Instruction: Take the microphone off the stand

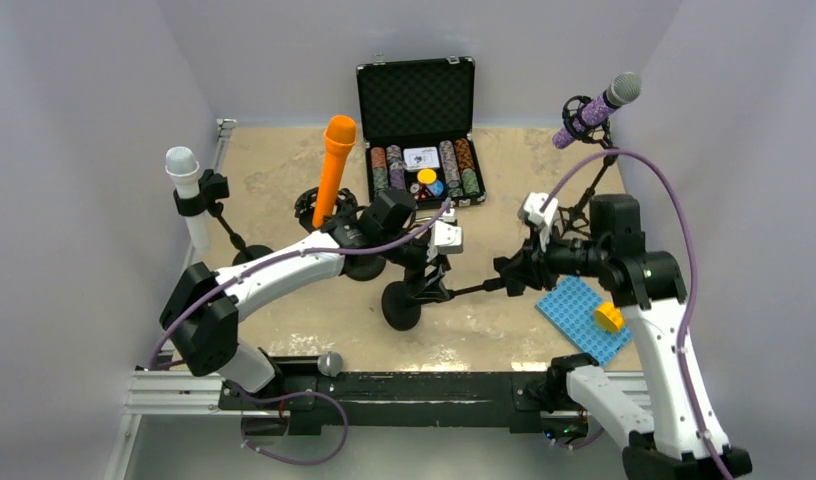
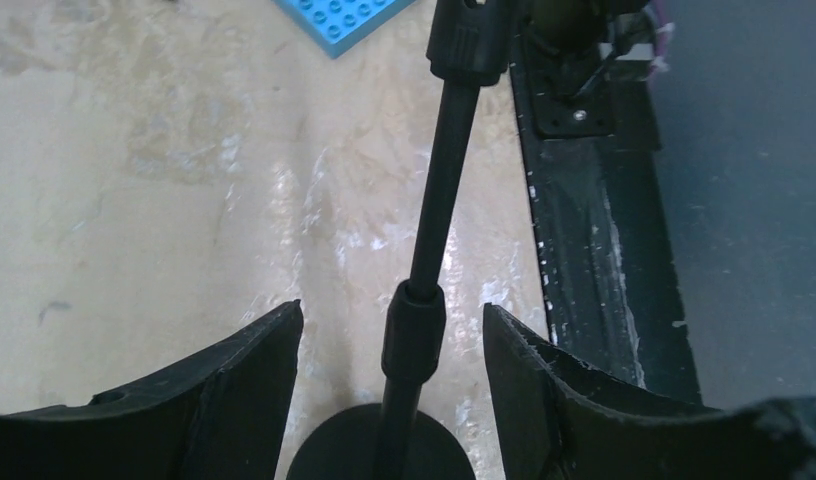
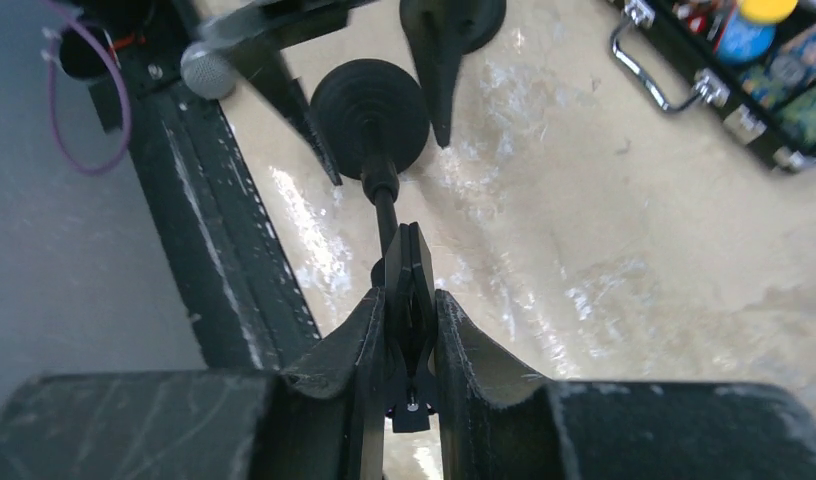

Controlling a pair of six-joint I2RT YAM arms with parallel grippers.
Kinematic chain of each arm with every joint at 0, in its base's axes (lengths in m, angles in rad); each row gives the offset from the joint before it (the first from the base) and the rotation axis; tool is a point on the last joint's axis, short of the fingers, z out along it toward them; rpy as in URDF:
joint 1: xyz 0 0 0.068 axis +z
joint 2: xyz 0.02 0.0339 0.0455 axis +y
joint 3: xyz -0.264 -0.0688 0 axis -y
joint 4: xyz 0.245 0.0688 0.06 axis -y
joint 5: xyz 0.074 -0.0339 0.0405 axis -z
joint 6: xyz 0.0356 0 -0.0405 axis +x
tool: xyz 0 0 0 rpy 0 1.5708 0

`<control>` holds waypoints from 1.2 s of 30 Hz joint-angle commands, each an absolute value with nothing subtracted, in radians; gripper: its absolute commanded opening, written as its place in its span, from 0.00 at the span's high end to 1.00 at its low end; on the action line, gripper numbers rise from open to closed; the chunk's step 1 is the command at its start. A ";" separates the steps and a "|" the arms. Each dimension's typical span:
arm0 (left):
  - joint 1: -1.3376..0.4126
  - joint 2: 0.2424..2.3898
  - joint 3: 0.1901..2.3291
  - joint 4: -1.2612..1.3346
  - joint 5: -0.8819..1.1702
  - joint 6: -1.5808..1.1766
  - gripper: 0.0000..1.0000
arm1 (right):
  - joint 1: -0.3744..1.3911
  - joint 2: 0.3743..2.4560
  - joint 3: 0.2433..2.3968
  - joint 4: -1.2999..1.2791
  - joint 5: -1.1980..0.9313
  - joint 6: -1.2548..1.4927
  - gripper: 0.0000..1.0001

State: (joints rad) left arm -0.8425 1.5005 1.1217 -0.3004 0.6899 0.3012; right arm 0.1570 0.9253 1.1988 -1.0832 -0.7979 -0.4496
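Black mic stand [image 1: 454,292] is held up tilted in the air over mid-tabletop [image 1: 284,170], its round base [image 1: 401,306] toward the L arm and the pole running across to the R arm. Your right fingers [image 3: 359,340] are pressed together on the stand's top fitting (clip end, as far as I can tell). Reads as an anchor grip: it holds the stand off-vertical so the other arm can work on it. Nothing sits in that fitting in the R wrist view.

Your left fingers [image 2: 254,370] are spread wide, one either side of the pole just above the base, level w/ the collar [image 2: 414,335]. Gap on both sides, no contact, pinching nothing.

Task obj: grey-headed microphone [image 1: 329,363] is off the stand, resting by the black rail [image 1: 464,385] at the near edge, on the L-arm side of the base. Its body blends w/ the rail, so can't tell the exact lie. It's well apart from your right fingers; nearer the left ones but not between them, not touching.

Judgement: removal looks done, or near enough. Orange mic [image 1: 336,165], white mic [image 1: 187,195] and purple mic [image 1: 596,110] sit in their own stands, prob. not the ones you're working.
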 commanded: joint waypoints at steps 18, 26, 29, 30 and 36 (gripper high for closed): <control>-0.862 1.692 1.202 -0.307 0.932 0.331 0.64 | 0.181 0.700 1.069 -0.894 -0.827 -0.811 1.00; -0.859 1.574 1.114 -0.175 0.687 0.261 1.00 | 0.176 0.949 1.264 -0.887 -0.539 -0.153 1.00; -0.899 1.522 1.088 -0.186 0.477 0.250 1.00 | 0.111 1.059 1.353 -1.050 -0.483 0.146 1.00; -0.928 1.508 1.077 -0.194 0.377 0.288 1.00 | 0.074 1.061 1.358 -1.083 -0.490 0.209 1.00; -0.962 1.513 1.040 -0.188 0.248 0.206 0.92 | 0.053 1.059 1.305 -1.080 -0.478 0.198 1.00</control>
